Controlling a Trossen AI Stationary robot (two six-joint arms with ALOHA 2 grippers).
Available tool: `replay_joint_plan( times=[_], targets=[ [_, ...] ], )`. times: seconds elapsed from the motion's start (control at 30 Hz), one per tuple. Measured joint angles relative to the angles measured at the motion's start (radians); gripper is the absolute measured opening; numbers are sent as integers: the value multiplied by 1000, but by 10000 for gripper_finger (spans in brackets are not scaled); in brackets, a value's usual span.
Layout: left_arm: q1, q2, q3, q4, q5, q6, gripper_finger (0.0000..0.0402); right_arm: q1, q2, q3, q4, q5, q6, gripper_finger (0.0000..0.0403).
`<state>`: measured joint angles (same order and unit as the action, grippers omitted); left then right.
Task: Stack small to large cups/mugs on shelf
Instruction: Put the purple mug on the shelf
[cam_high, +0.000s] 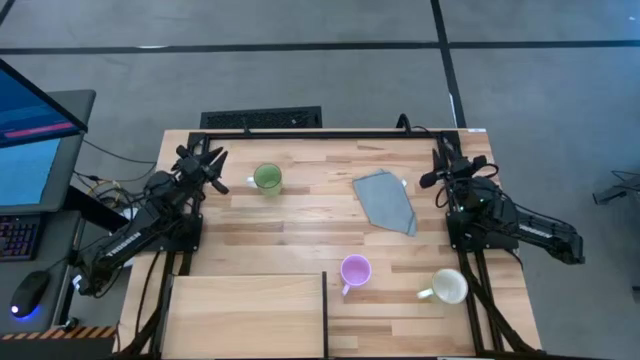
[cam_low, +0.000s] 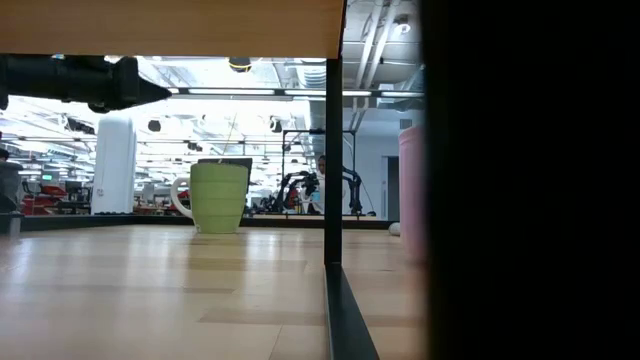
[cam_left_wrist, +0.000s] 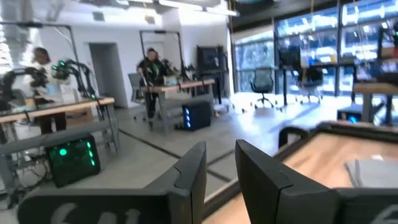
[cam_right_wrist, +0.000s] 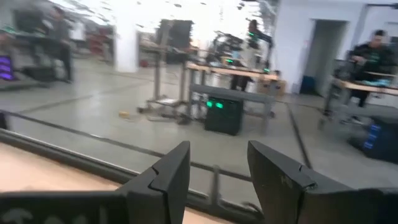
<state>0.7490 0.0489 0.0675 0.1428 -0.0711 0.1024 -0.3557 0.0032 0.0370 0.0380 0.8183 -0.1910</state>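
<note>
Three mugs stand upright on the plank tabletop. The green mug (cam_high: 267, 178) (cam_low: 220, 197) is at the far left, the light purple mug (cam_high: 355, 270) (cam_low: 411, 190) is near the middle front, and the cream-white mug (cam_high: 448, 287) is at the front right. The shelf (cam_high: 245, 315), a pale wood board, lies at the front left with nothing on it. My left gripper (cam_high: 212, 165) (cam_left_wrist: 221, 152) hovers open at the far left edge, left of the green mug. My right gripper (cam_high: 450, 160) (cam_right_wrist: 219, 152) hovers open at the far right edge. Both point out past the table's far edge.
A grey folded cloth (cam_high: 385, 198) lies flat between the green mug and my right arm. The shelf's dark right edge (cam_high: 325, 312) runs just left of the purple mug. Bare planks stretch across the middle of the table. People and benches show in the room beyond.
</note>
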Motion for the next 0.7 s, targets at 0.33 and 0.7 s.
replay_joint_plan(
  times=[0.33, 0.7],
  targets=[
    [0, 83, 135, -131, 14, -9, 78, 0, 0, 23, 4, -33, 1, 182],
    [0, 84, 135, -350, 13, -10, 78, 68, 56, 24, -23, -229, 51, 182]
  ],
)
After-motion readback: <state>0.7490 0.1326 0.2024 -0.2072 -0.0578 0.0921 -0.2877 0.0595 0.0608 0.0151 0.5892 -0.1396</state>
